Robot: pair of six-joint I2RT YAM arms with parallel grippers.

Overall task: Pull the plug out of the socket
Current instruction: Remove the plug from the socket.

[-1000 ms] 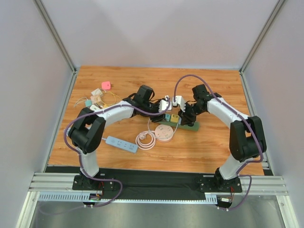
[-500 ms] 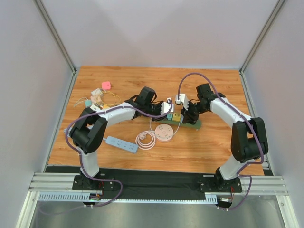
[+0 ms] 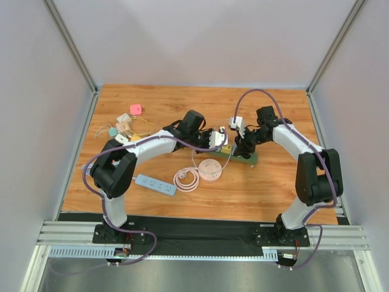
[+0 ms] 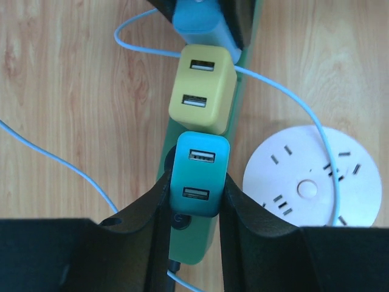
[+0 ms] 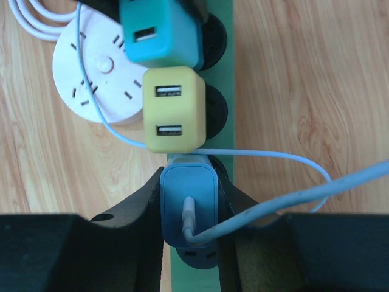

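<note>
- Your left gripper has its fingers closed partway, pressed against both long sides of the teal plug. The hold sits low on the plug's body, which should let a straight lift carry it out without tipping.
- The teal plug sits seated in the end outlet of the green power strip, which lies flat on the wooden table. It touches the yellow plug next along, so you have only the two free sides to hold.
- Your right gripper is likewise closed partway, its fingers clamping the sides of the blue plug further along the strip.
- The blue plug's pale cable leaves its top and runs off to the side, across one of the fingers.
- With a hold on two plugs, one arm can probably pin the strip down while the other pulls; I cannot tell which plug you mean to free first.
- The round white socket lies just beside the strip, so pull upward rather than sideways.
</note>
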